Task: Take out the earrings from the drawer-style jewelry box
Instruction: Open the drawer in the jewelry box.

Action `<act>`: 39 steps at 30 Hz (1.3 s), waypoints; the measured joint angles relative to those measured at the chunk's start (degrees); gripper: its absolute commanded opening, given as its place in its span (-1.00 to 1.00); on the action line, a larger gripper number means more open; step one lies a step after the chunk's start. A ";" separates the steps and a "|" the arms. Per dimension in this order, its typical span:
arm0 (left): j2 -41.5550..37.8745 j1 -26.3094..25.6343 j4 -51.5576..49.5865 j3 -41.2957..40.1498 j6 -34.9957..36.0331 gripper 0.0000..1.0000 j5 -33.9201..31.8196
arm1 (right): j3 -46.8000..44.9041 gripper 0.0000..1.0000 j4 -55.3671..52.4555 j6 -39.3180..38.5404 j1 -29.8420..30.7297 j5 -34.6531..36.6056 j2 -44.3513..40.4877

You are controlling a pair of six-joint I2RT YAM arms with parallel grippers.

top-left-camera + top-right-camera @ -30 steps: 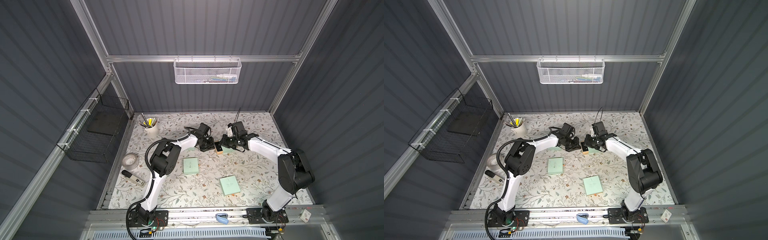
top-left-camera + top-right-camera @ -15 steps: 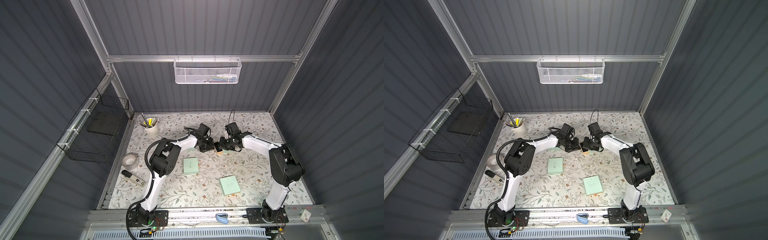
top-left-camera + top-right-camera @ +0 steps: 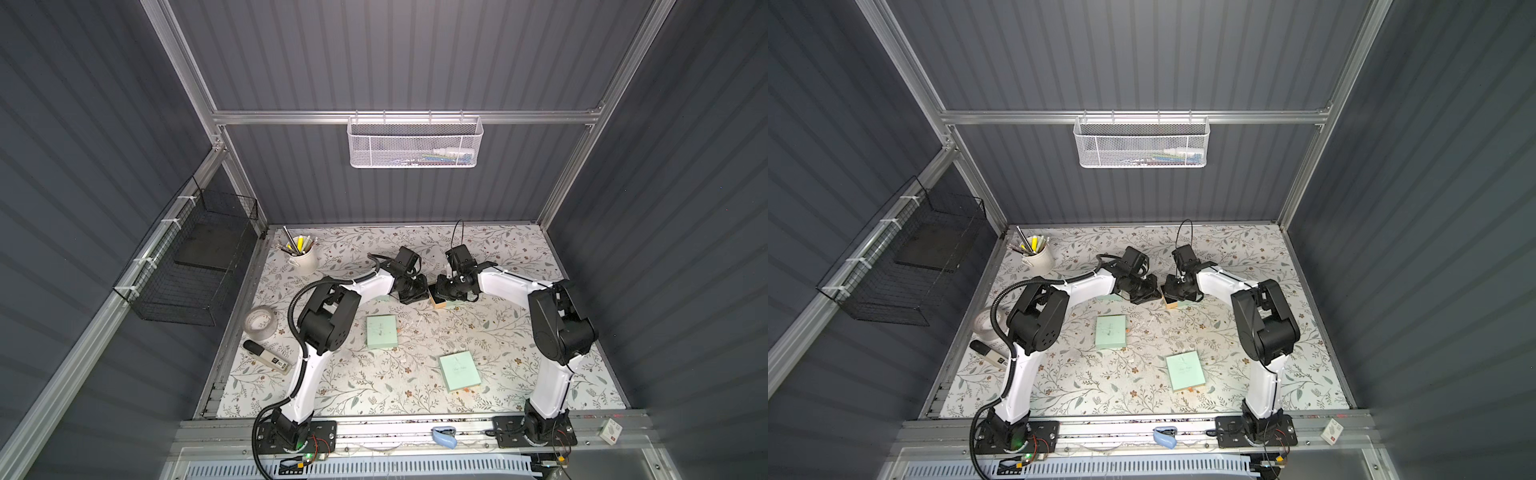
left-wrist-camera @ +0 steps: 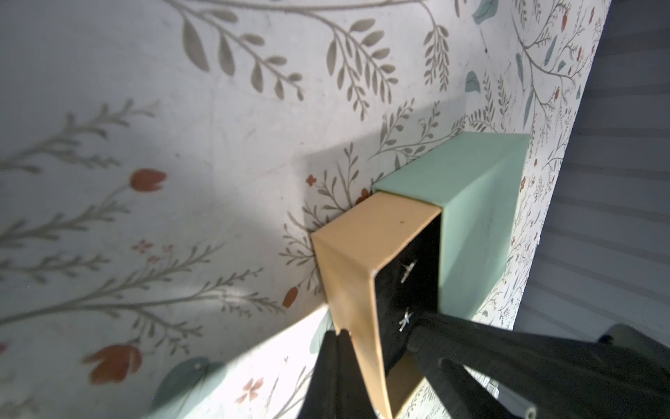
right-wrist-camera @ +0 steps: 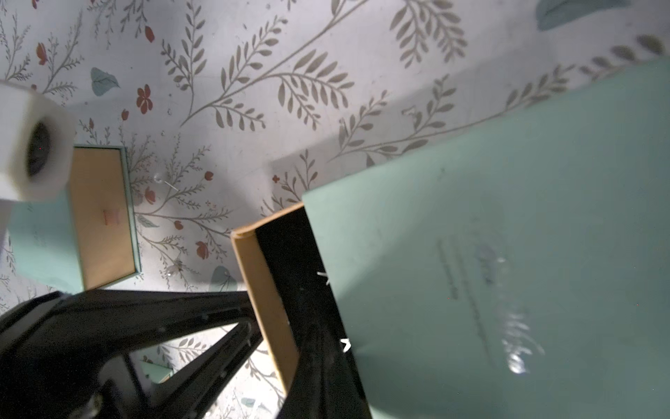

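With the right fingers closed inside the open drawer and the left fingers closed at its front wall, we keep it still, partly out of the mint sleeve, so that the two earrings on its black pad are not jolted loose.

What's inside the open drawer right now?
Two small silvery earrings sit on the drawer's black lining. The right gripper's fingers cover one corner, and the mint sleeve hides the rest.
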 measured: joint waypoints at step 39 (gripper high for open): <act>-0.11 0.00 3.04 1.27 -0.04 -0.79 3.43 | -2.38 -0.73 3.41 1.79 -2.64 -0.70 -2.08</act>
